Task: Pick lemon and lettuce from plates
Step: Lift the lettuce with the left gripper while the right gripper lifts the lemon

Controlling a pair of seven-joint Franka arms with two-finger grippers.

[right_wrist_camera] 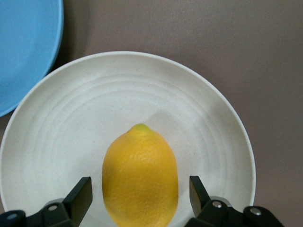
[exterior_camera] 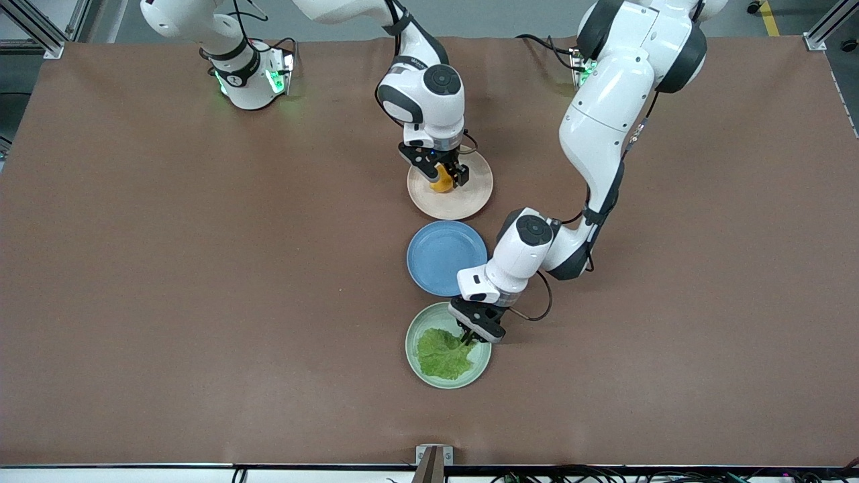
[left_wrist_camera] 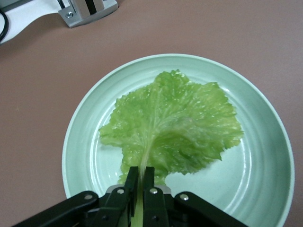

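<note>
The lemon (exterior_camera: 441,182) lies on the pale pink-beige plate (exterior_camera: 470,198). My right gripper (exterior_camera: 443,176) is down over it, open, with a finger on each side of the lemon (right_wrist_camera: 140,177) and a gap on both sides above the plate (right_wrist_camera: 199,109). The lettuce (exterior_camera: 443,353) lies flat on the mint green plate (exterior_camera: 415,335), nearest the front camera. My left gripper (exterior_camera: 470,335) is shut on the pale stem of the lettuce (left_wrist_camera: 175,123) at the rim side of the plate (left_wrist_camera: 265,156).
A blue plate (exterior_camera: 443,256) lies between the two other plates, with its edge in the right wrist view (right_wrist_camera: 23,47). A metal bracket (exterior_camera: 433,456) sits at the table's front edge.
</note>
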